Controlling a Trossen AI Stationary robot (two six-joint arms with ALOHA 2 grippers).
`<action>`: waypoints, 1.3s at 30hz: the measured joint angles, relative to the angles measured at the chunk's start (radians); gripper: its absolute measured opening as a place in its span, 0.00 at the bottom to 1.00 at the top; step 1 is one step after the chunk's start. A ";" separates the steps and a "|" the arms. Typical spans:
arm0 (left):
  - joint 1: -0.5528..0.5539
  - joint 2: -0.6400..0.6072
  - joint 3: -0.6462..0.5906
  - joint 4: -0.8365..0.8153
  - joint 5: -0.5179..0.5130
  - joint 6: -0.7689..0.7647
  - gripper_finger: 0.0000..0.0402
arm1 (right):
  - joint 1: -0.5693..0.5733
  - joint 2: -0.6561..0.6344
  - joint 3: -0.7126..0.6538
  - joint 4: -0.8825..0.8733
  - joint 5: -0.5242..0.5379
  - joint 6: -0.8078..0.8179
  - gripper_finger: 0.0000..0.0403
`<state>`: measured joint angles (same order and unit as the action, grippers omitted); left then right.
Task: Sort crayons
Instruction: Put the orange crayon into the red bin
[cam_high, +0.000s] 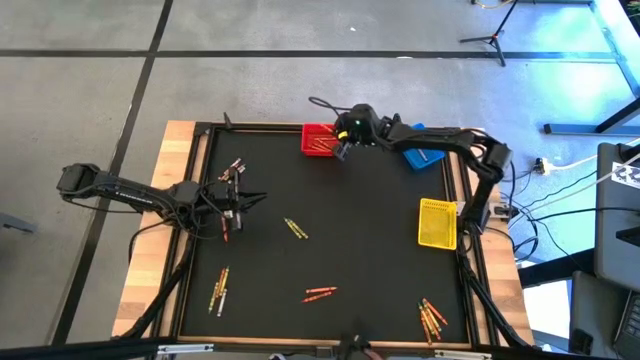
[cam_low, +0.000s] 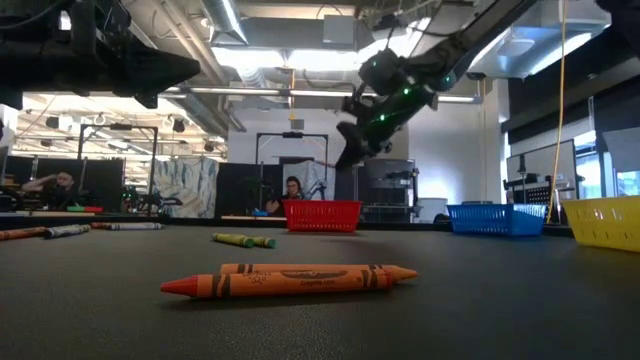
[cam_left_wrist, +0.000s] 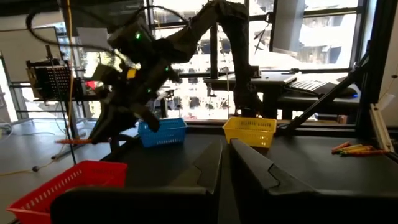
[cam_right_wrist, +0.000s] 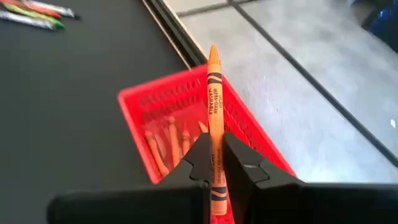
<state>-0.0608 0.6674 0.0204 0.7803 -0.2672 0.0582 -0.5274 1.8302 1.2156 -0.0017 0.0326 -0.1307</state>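
My right gripper (cam_high: 342, 150) hangs over the red bin (cam_high: 318, 140) at the table's far edge, shut on an orange crayon (cam_right_wrist: 213, 93). Several crayons (cam_right_wrist: 166, 140) lie in that bin. My left gripper (cam_high: 248, 200) is at the table's left side, above the mat, shut and empty; it shows in the left wrist view (cam_left_wrist: 225, 163). Loose crayons lie on the black mat: a cluster (cam_high: 237, 168) near the left gripper, a red one (cam_high: 225, 232) beside it, a yellow-green pair (cam_high: 294, 228), an orange pair (cam_high: 319, 293), and groups at the near left (cam_high: 219, 288) and near right (cam_high: 432, 318). My right gripper pinches the orange crayon's rear half (cam_right_wrist: 214, 127) between its two fingers. The crayon lies along the fingers, with its pointed tip (cam_right_wrist: 212, 51) sticking out well past the fingertips. It is lifted clear, above the red bin.
A blue bin (cam_high: 425, 155) stands at the far right and a yellow bin (cam_high: 437, 222) at the right edge. A raised black frame (cam_high: 200, 190) borders the mat. There is open mat in the middle (cam_high: 360, 230). People sit in the room behind (cam_low: 292, 190).
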 joint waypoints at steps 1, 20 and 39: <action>0.000 0.000 0.000 0.000 0.000 0.001 0.06 | 0.000 0.013 0.000 0.004 0.000 0.000 0.05; 0.000 0.000 0.000 -0.001 -0.005 0.006 0.06 | 0.003 0.099 0.000 0.005 0.053 0.007 0.22; 0.000 0.000 0.000 -0.001 -0.005 0.030 0.06 | 0.263 -0.114 0.050 -0.183 -0.083 0.005 0.43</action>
<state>-0.0608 0.6677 0.0204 0.7795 -0.2722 0.0884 -0.2644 1.7162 1.2655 -0.1850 -0.0502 -0.1252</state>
